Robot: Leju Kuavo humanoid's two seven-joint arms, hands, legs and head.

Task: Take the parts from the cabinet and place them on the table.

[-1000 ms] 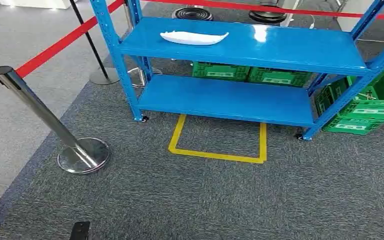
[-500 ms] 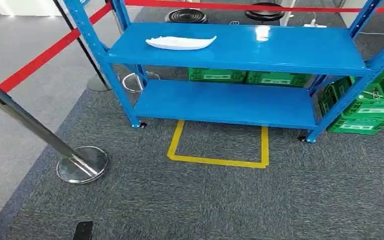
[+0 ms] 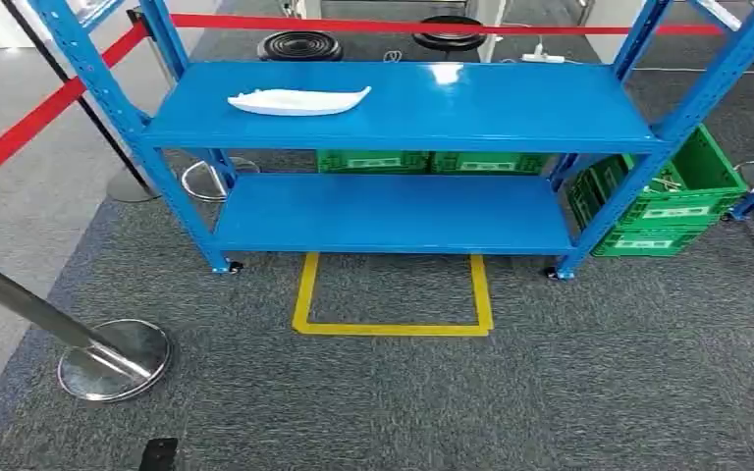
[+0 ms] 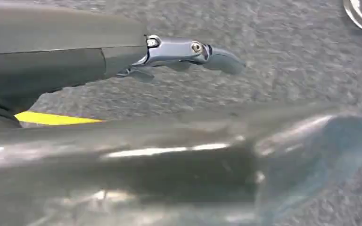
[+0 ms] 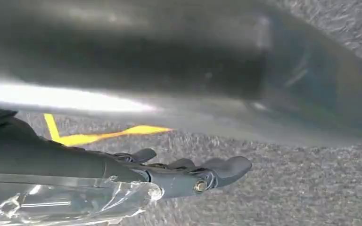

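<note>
The white part (image 3: 299, 100) is laid flat on the top shelf of the blue cabinet (image 3: 511, 103), left of centre, well out of reach. Both arms are hung low for walking: the left hand (image 4: 188, 52) and right hand (image 5: 193, 172) are held loosely extended, nothing gripped. Fingertips are in view; the table is not made out.

We note green crates (image 3: 663, 201) beside the rack, yellow floor tape (image 3: 393, 327), a chrome stanchion base (image 3: 113, 360), red belt (image 3: 15, 142).

One white part (image 3: 299, 100), one blue rack (image 3: 403, 211), four green crates (image 3: 663, 201), one yellow floor outline (image 3: 393, 324).
</note>
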